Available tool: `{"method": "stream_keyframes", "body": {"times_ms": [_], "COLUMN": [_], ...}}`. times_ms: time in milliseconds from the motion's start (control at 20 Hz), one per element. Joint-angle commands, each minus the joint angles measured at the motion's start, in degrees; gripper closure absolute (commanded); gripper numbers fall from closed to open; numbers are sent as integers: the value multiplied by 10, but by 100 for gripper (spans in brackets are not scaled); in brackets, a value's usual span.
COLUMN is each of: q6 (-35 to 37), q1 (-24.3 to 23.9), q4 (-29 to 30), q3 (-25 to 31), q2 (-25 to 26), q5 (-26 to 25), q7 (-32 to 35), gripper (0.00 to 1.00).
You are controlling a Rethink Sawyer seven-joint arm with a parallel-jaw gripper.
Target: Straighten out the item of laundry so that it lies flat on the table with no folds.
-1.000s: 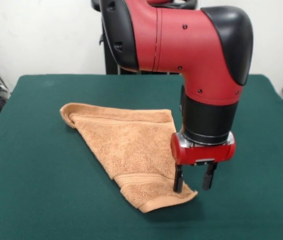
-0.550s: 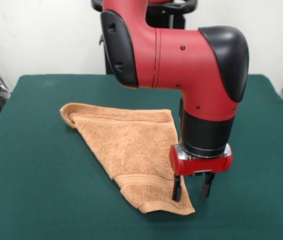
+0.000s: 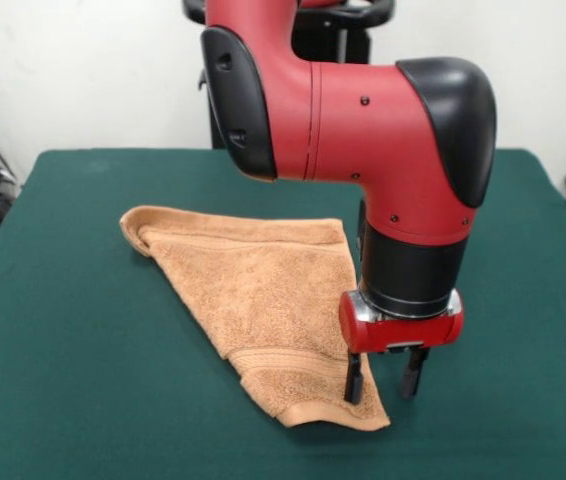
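My fingers (image 3: 383,383) hang spread apart over the towel's (image 3: 258,295) corner at five o'clock, one tip on the cloth, the other just beside its edge. The towel lies folded into a triangle, centre-left on the green desk (image 3: 73,360).

one towel (image 3: 259,305), one table (image 3: 73,340), one hand (image 3: 382,386)

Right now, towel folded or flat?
Folded. The towel lies as a triangle, doubled over, with a rolled far corner; open gripper straddles its near corner.
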Motion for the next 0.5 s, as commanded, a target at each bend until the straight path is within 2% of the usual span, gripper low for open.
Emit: {"method": "stream_keyframes", "body": {"times_ms": [50,500], "q6": [-2,-1], "q1": [13,13], "q4": [18,23], "q3": [23,23], "q2": [1,-5], "q5": [-15,-15], "q7": [48,47], "gripper": [0,0]}}
